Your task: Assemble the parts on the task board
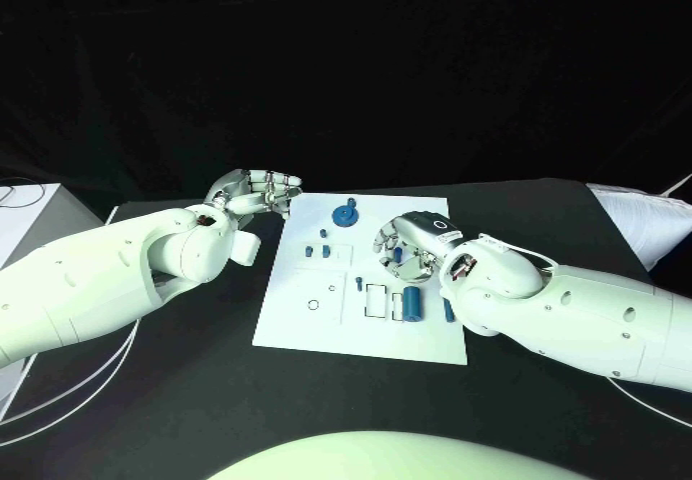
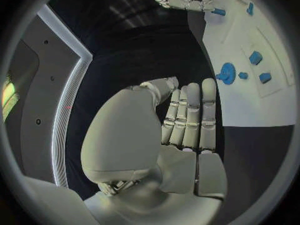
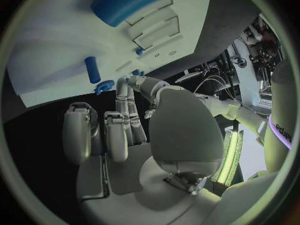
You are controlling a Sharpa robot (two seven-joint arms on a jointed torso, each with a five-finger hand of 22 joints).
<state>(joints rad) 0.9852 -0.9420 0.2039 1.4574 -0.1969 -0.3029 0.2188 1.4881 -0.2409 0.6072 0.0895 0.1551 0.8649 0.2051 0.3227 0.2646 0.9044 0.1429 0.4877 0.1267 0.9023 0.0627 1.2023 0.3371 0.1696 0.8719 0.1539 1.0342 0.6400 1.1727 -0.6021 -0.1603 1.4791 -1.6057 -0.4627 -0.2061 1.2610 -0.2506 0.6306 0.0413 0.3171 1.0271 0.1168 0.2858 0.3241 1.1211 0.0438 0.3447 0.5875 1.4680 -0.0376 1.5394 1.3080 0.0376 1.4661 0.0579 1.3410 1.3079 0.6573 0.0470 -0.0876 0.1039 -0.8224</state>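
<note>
Fingers (image 2: 190,115) of the left hand curl empty beside, those of the right curl over the white task board (image 1: 310,325) (blue parts (image 1: 411,300) scattered).

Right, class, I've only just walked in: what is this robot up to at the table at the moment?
The robot is working at a white task board on a black table, with small blue parts on it, including a blue gear near the far edge and a blue cylinder nearer the robot. The right hand is over the board with its fingers curled down among the parts; whether it grips one cannot be told. The left hand hovers beside the board's far left corner, holding nothing.
</note>
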